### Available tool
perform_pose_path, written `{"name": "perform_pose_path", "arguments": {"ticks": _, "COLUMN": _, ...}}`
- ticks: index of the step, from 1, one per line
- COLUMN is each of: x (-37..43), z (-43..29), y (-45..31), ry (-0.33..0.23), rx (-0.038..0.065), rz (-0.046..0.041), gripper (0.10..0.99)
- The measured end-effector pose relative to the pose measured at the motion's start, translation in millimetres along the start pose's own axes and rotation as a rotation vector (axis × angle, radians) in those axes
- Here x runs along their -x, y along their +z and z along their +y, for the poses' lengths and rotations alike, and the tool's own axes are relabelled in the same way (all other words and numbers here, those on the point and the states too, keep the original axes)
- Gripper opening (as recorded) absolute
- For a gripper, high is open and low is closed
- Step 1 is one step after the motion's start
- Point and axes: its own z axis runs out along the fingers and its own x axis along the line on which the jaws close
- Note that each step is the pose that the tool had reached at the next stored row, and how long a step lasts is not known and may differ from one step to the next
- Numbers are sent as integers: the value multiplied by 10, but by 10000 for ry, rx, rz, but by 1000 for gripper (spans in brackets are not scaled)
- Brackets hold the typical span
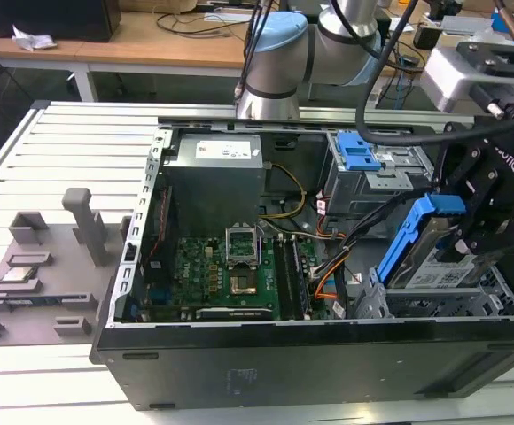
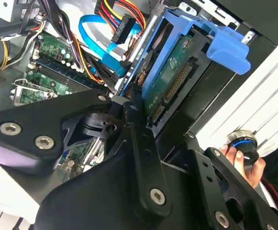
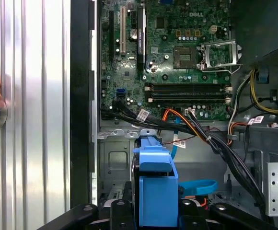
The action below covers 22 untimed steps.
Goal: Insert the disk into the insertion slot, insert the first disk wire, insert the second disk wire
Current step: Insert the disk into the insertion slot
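**Disk Held Tilted Over Its Bay**

The first step is in hand. The pincer [image 1: 463,232], closed on the disk [image 1: 430,266], holds it tilted just above the insertion slot [image 1: 416,305], at 3 o'clock from the motherboard [image 1: 230,274] in the exterior view. It is not yet seated. Seating it, I judge, calls for levelling the disk with the bay mouth.

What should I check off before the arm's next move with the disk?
1. Grip: gripper shut on the disk - ok.
2. Disk level with the slot: steeply tilted - not ok.
3. Disk seated: not slid in - not ok.
4. Blue cable clear of the slot: cannot tell.
5. Hand outside the case, on a knob - ok.
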Motion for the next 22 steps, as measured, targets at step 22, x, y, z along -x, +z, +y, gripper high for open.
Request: {"name": "perform_pose_path", "arguments": {"ticks": 22, "x": 0, "z": -3, "y": 76, "ry": 0, "rx": 0, "rz": 0, "gripper": 106}}
